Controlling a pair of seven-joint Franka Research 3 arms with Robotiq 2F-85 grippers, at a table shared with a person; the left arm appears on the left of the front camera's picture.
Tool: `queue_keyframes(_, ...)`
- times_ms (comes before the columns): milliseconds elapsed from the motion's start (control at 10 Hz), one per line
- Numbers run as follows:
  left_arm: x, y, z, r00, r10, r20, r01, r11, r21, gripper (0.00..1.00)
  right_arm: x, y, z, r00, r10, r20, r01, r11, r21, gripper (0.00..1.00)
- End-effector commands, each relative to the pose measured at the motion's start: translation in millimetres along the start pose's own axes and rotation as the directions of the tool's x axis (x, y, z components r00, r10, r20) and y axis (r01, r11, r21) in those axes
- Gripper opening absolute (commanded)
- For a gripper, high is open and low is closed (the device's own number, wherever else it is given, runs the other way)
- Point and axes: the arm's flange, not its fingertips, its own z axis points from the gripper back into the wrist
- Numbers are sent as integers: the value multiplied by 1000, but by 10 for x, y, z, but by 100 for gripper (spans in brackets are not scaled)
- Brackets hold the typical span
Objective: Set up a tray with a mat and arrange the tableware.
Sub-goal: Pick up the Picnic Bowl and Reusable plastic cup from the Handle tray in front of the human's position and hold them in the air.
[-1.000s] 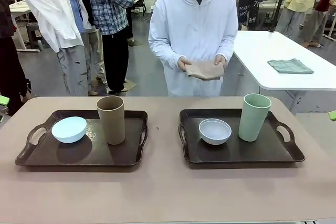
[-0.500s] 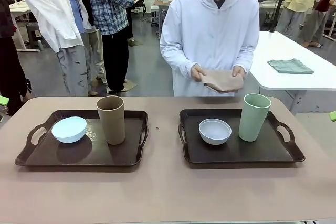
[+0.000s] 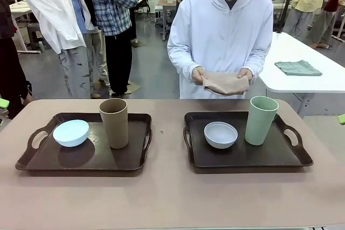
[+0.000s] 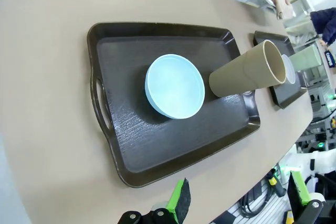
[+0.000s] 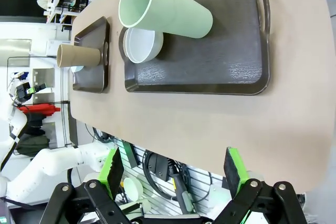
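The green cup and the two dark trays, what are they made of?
The light green tumbler looks like matte plastic or a fibre blend, not glass: opaque, dull, evenly coloured. The left tray and the right tray look like moulded plastic: dark brown, a slight sheen, a wood-like grain pressed in. Hard to be sure.

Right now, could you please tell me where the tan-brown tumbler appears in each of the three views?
Front view: the tan-brown tumbler stands upright on the left dark tray, right of the pale blue bowl.
Left wrist view: tan-brown tumbler right of centre, mouth toward picture right.
Right wrist view: tan-brown tumbler small, near the left edge.
Shared landmark: the dark tray under it.
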Motion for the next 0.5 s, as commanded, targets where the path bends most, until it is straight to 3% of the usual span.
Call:
queue_keyframes(0, 11, 10, 8, 1000, -5, 10, 6, 1000, -18, 100, 17, -19, -5, 1000, 9, 4, -9, 1000, 22, 100)
queue_keyframes(400, 11, 10, 8, 1000, -5, 10, 6, 1000, -18, 100, 17, -19, -5, 1000, 9, 4, -9, 1000, 22, 100)
